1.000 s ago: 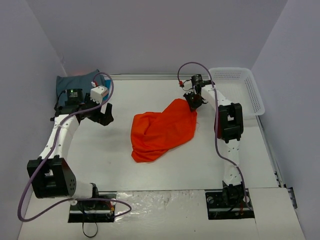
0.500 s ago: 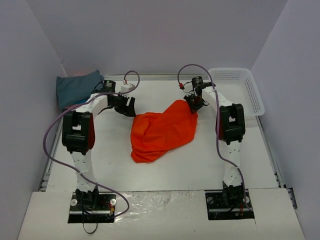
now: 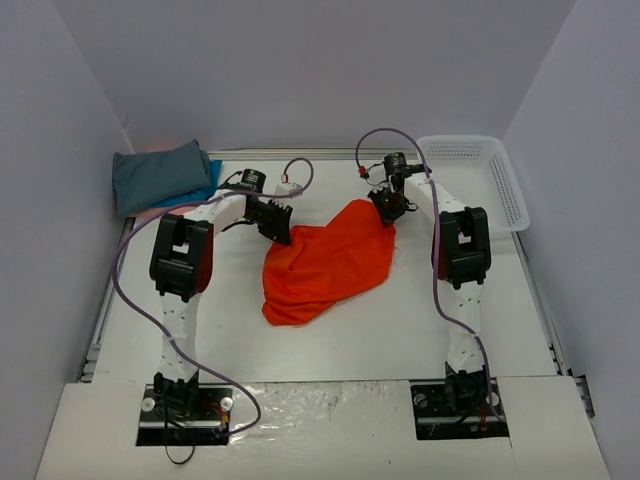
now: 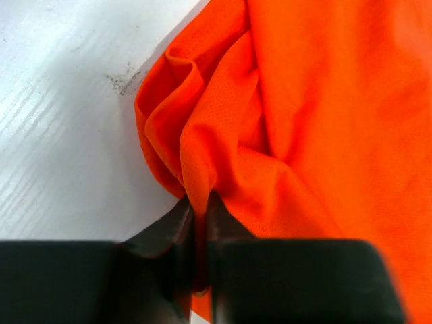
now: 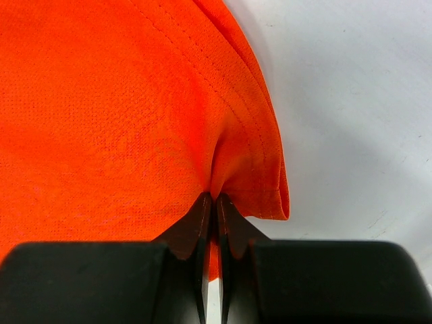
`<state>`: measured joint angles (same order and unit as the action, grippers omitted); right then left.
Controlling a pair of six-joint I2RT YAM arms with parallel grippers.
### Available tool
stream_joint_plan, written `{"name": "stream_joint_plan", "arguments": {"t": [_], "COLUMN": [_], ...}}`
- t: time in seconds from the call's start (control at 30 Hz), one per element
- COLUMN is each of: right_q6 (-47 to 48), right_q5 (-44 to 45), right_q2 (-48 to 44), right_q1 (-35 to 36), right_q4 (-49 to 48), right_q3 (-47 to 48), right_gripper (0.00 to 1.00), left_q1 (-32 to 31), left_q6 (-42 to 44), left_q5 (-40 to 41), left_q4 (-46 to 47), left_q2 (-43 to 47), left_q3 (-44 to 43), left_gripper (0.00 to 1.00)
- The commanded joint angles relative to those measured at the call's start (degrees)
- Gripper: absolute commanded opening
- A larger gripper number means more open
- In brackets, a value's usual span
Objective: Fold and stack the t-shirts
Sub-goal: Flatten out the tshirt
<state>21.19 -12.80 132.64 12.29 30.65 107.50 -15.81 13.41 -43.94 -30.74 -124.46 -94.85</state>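
Orange t-shirt [image 3: 325, 262] lies crumpled in the middle of the worktop [image 3: 400, 330], unfolded. It is bunched into a rough slanted shape, with the wide end toward the near left and the narrower end toward the far right.

Left end effector [image 3: 277, 222] is at the shirt's far-left edge, fingers pressed together on a raised fold of orange cloth. The left wrist view shows that fold pinched between the two dark fingertips, with loose wrinkles bulging just above and bare white worktop to the left.

Right end effector [image 3: 388, 205] is at the shirt's far-right corner, clamped on the cloth. The right wrist view shows a hemmed edge with stitch lines gathered into the fingertips, and bare worktop to the right.

Both arms reach forward from their bases and bend inward, so the two end effectors grip opposite far ends of the same shirt. Most of the shirt rests on the worktop. Can't tell whether the pinched parts are lifted off it.

At the far-left corner is a stack of folded shirts. The grey-teal t-shirt [image 3: 160, 175] is on top, the blue t-shirt [image 3: 203, 195] shows at its right side, and a strip of the pink t-shirt [image 3: 145, 213] shows along the near edge. The stack is well apart from the orange t-shirt.

White mesh basket [image 3: 480, 175] stands at the far right of the worktop, beside the right arm and apart from the orange cloth.
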Motion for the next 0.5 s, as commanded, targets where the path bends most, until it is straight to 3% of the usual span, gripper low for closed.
{"name": "stream_joint_plan", "arguments": {"t": [0.0, 0.27, 0.47], "right_q6": [1.1, 1.3, -0.2], "right_q5": [2.2, 3.7, 7.0], "right_q2": [1.8, -3.1, -9.5], "right_q1": [-0.7, -1.3, -3.3], "right_q4": [5.3, 5.3, 6.3], "right_q3": [-2.7, 0.2, 15.8], "right_gripper": [0.0, 0.0, 0.0], "left_q1": [0.2, 2.4, 8.4], "left_q6": [1.6, 2.1, -2.1], "left_q5": [-0.6, 13.2, 19.2], "left_q4": [-4.0, -5.6, -11.4], "left_q2": [-1.1, 3.5, 7.7], "left_q3": [-3.6, -9.3, -28.5], "left_gripper": [0.03, 0.02, 0.02]}}
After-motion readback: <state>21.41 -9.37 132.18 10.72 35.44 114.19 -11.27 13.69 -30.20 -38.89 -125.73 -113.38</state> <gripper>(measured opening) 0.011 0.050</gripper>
